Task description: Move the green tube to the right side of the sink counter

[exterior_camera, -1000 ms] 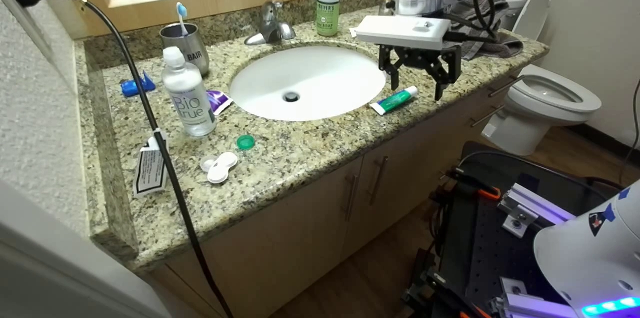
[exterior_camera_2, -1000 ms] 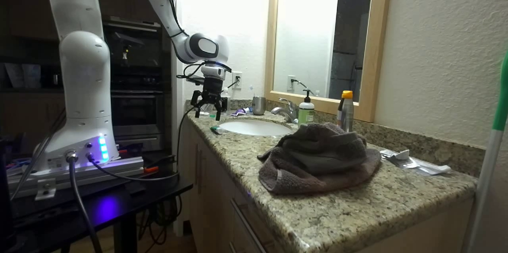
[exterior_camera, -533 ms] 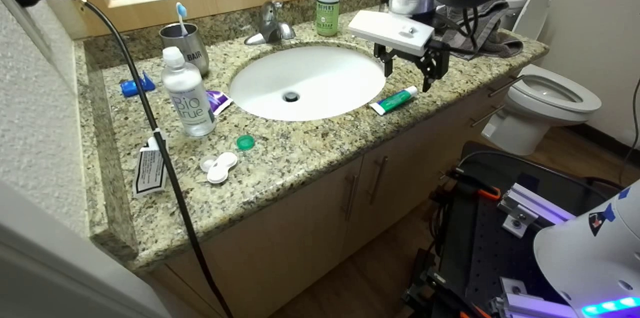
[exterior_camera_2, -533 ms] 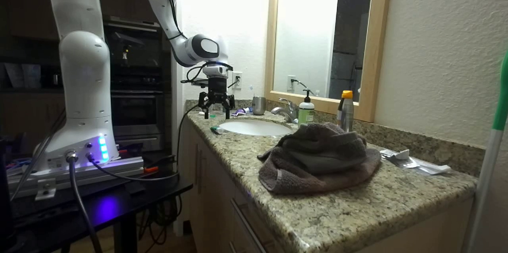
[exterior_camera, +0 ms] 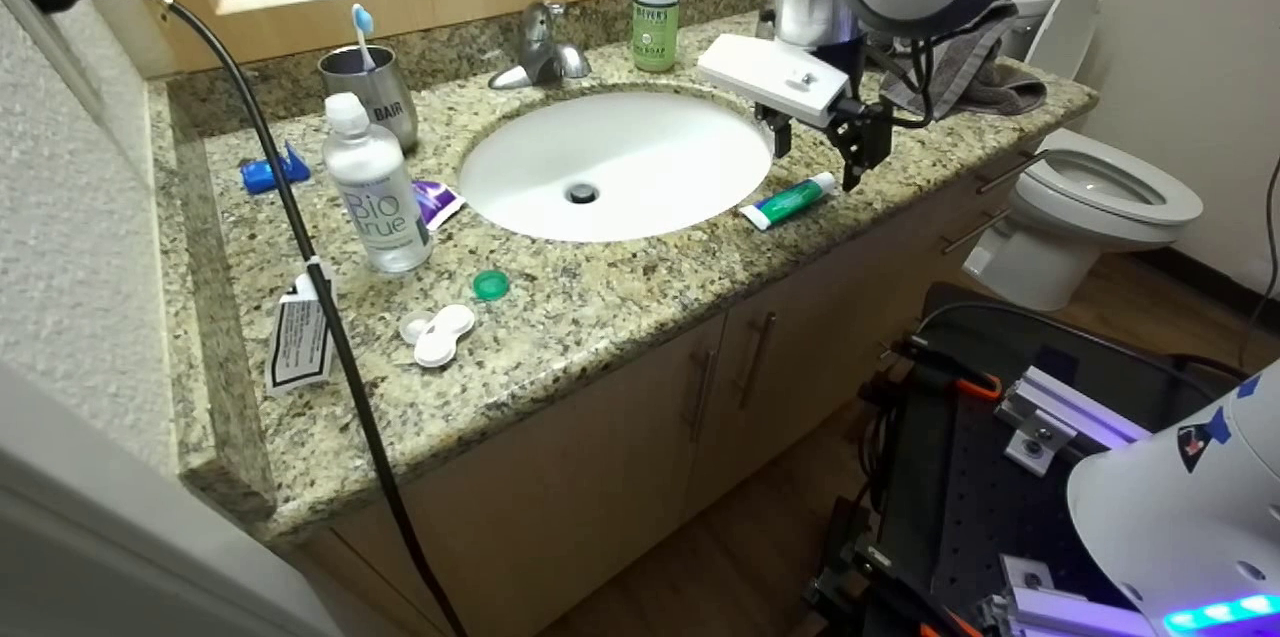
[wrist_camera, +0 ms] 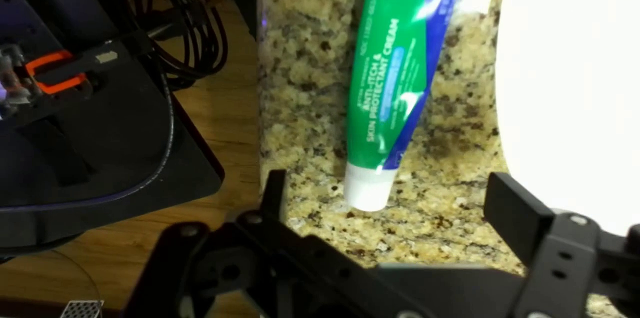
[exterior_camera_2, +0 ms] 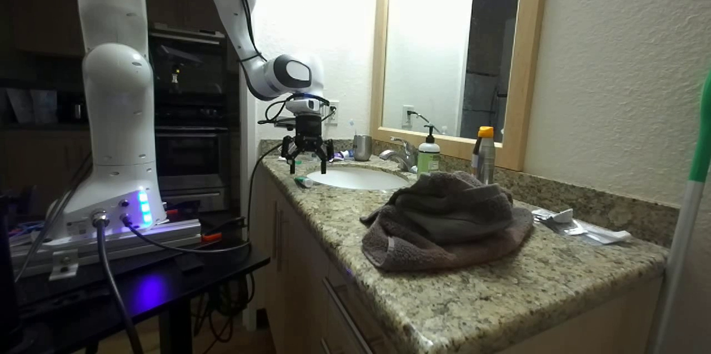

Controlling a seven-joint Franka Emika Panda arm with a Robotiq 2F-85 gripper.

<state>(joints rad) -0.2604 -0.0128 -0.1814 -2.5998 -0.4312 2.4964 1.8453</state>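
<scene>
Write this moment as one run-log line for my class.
gripper: open, over sink counter | holding: nothing | green tube: lying between basin and counter's front edge

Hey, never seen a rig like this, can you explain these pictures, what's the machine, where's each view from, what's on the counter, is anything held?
The white machine is a robot arm; the black two-fingered part at its tip, the end effector, does the grasping. Two cameras stand apart from it, watching from different places. The wrist view comes from a camera on the arm, so the end effector shows along the bottom.

The sink counter has a white basin set in it. On the counter are a green soap bottle, a metal cup with a toothbrush, a bottle labelled Bio true, a small green cap and a crumpled towel, among other things. The green tube lies flat between the basin and the counter's front edge.

Nothing is held: the end effector is open.
</scene>
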